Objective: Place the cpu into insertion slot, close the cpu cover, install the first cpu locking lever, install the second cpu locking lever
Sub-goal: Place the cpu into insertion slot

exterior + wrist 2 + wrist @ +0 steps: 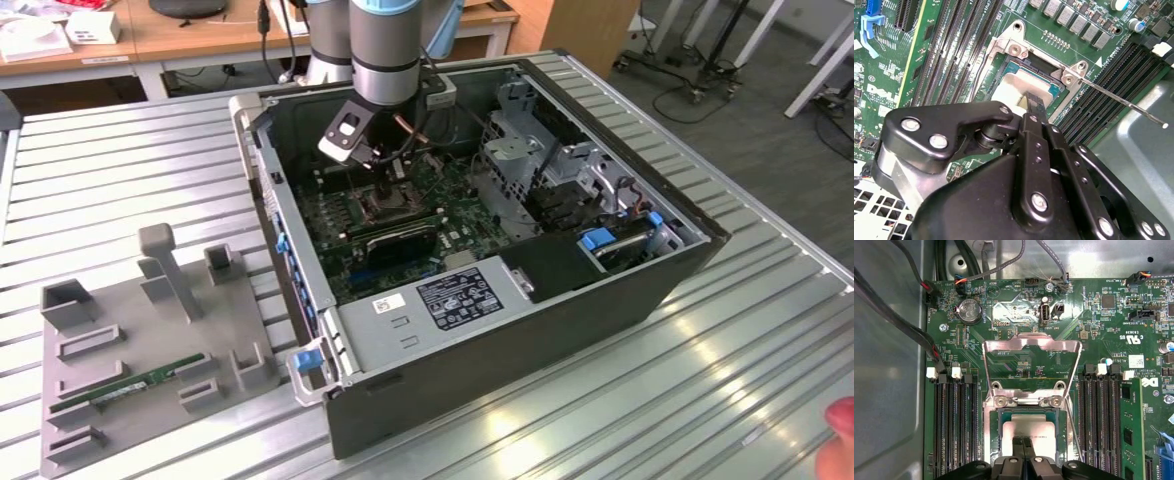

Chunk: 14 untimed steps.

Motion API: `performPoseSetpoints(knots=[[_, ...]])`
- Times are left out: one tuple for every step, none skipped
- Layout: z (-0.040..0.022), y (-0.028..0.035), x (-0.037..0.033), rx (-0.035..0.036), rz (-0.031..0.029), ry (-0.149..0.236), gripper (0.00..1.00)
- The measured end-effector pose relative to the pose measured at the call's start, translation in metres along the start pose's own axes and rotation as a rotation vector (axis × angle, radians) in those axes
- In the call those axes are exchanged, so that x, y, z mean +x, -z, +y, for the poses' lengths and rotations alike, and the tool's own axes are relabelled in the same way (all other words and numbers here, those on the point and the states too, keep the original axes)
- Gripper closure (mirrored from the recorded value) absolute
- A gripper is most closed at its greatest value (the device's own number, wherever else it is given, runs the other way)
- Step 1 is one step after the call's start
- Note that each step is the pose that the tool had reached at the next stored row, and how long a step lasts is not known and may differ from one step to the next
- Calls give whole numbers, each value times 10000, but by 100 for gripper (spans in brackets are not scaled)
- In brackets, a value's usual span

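A ribbed grey metal table [120, 170] dominates the exterior view, with bright reflections [601, 400] streaking the slats at its near corner. Behind the table stands a light wooden desk [200, 40] carrying white boxes [94, 25] and a dark rounded object [187, 8]. A wooden panel [574, 30] rises beside the desk. Past the table's far corner, grey floor [761, 120] stretches away under black wheeled stand bases [681, 75] and white furniture legs [827, 60].
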State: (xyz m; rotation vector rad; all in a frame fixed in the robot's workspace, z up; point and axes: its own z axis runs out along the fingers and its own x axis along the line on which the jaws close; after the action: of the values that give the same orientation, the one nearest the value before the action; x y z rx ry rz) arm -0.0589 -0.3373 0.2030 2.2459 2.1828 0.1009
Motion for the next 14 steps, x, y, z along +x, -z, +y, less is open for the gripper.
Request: performPoseSetpoints(knots=[[0, 0, 0, 0, -1, 0, 89], [0, 0, 0, 0, 0, 0, 89], [0, 0, 0, 0, -1, 1, 89], [0, 0, 0, 0, -1, 0, 89], [0, 0, 0, 0, -1, 0, 89], [0, 0, 0, 0, -1, 1, 89], [4, -1, 0, 0, -1, 0, 89], [12, -1, 1, 2, -2, -1, 89], [19, -1, 0, 4, -3, 0, 89], [26, -2, 1, 5, -2, -1, 89], [28, -2, 0, 6, -2, -1, 89], [28, -2, 0, 6, -2, -2, 89], [28, -1, -2, 6, -2, -2, 89], [29, -1, -9, 7, -2, 0, 89]])
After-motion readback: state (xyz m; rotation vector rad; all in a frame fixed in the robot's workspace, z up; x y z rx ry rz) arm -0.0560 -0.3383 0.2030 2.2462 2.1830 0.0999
